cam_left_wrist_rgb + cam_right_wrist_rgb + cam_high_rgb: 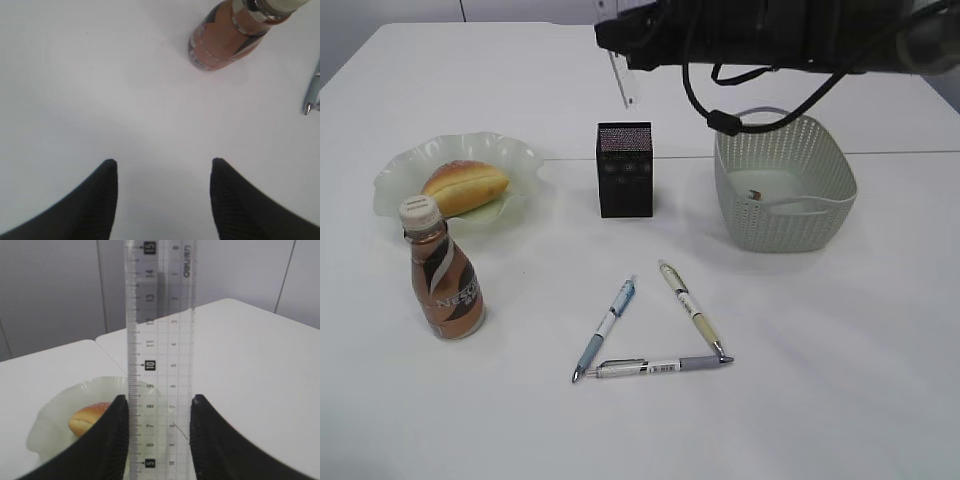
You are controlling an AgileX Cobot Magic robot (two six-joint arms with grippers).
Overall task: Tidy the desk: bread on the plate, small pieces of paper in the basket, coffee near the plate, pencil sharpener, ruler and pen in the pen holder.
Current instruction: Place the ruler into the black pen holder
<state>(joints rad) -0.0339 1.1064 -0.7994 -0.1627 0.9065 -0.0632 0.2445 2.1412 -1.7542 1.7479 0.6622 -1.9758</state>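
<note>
My right gripper is shut on the edges of the clear ruler. In the exterior view the ruler hangs upright from my right gripper, above and behind the black mesh pen holder. The bread lies on the green plate, and the coffee stands just in front of the plate. Three pens form a triangle on the desk. A small piece of paper lies in the basket. My left gripper is open over bare desk near the coffee. No pencil sharpener is in view.
The basket stands to the right of the pen holder, under the right arm's cables. A pen tip shows at the right edge of the left wrist view. The left arm is outside the exterior view.
</note>
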